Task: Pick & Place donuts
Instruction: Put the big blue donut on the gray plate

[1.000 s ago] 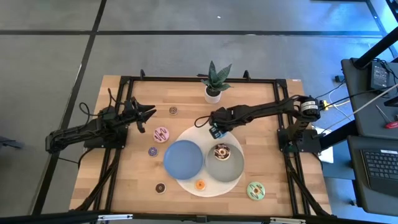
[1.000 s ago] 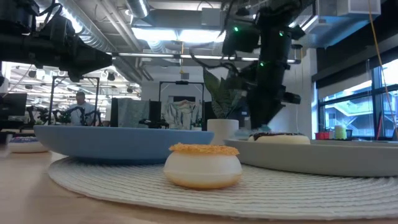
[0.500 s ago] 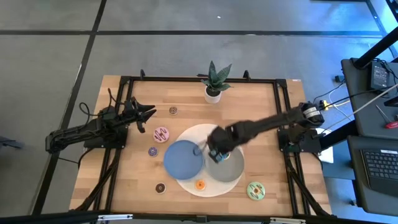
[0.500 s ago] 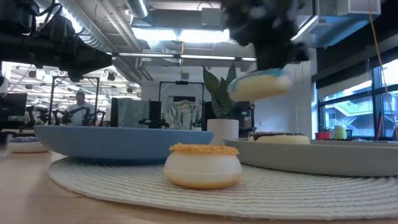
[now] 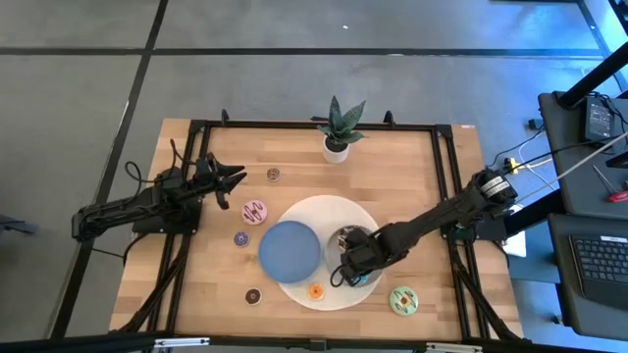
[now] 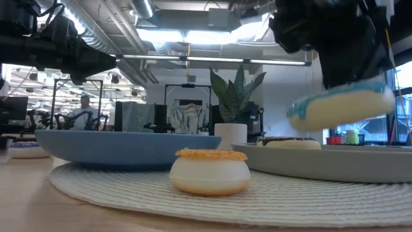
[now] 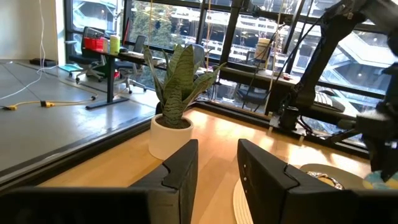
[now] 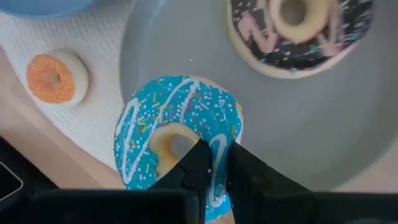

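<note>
The blue-iced sprinkled toy donut (image 8: 180, 135) is held in the right claw (image 8: 211, 171), whose fingers are pinched on the ring's edge. A second ago that claw was up near the potted snake plant (image 5: 339, 127); half a second ago it was carried over the middle of the white woven round mat (image 5: 324, 211); now it is seen above the near rim of the grey round plate (image 8: 348, 130), with the donut lifted clear of the surface in the low view and hanging partly over the rim. The transport stage is therefore judged nearly over, and a release onto the grey plate appears to be what remains.

The brown-iced sprinkled donut (image 8: 298, 31) is already lying in the grey plate. The small orange mini donut (image 8: 57, 76) is resting on the mat just beside that plate, and the blue round plate (image 5: 289, 248) is unoccupied. The pink-iced donut (image 5: 255, 211) and the green-iced donut (image 5: 403, 300) are lying on the wooden desk (image 5: 412, 176).

The left claw (image 5: 238, 179) is parked open at the desk's left side.
</note>
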### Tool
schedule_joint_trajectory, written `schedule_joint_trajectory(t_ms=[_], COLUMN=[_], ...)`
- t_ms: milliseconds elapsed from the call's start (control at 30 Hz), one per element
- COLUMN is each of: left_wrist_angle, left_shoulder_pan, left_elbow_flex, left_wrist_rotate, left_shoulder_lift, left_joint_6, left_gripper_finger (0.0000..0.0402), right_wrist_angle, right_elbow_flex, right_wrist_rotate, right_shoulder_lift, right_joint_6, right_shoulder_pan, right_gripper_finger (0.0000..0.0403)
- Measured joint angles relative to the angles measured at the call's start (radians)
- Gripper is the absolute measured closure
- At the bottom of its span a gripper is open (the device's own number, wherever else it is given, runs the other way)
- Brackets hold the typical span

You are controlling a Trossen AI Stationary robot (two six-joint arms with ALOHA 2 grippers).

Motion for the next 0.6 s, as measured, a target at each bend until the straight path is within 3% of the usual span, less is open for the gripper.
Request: schedule_joint_trajectory(t_ms=[267, 600], left_wrist_angle=[0.0, 0.0], left_shoulder_pan=[0.0, 0.0], left_elbow_flex=[0.0, 0.0], left_wrist_rotate=[0.0, 0.0], left_shoulder_lift=[0.0, 0.0], left_joint_6=[0.0, 0.0], left_gripper_finger=[0.0291, 0.029], right_wrist_angle=[0.14, 0.143], right_elbow_flex=[-0.113, -0.151], right_wrist_rotate=[-0.017, -0.024], right_shoulder_lift=[0.0, 0.0], right_joint_6=[0.033, 0.046], right_shoulder_pan=[0.001, -0.001], right_gripper_finger=[0.0353, 0.0337])
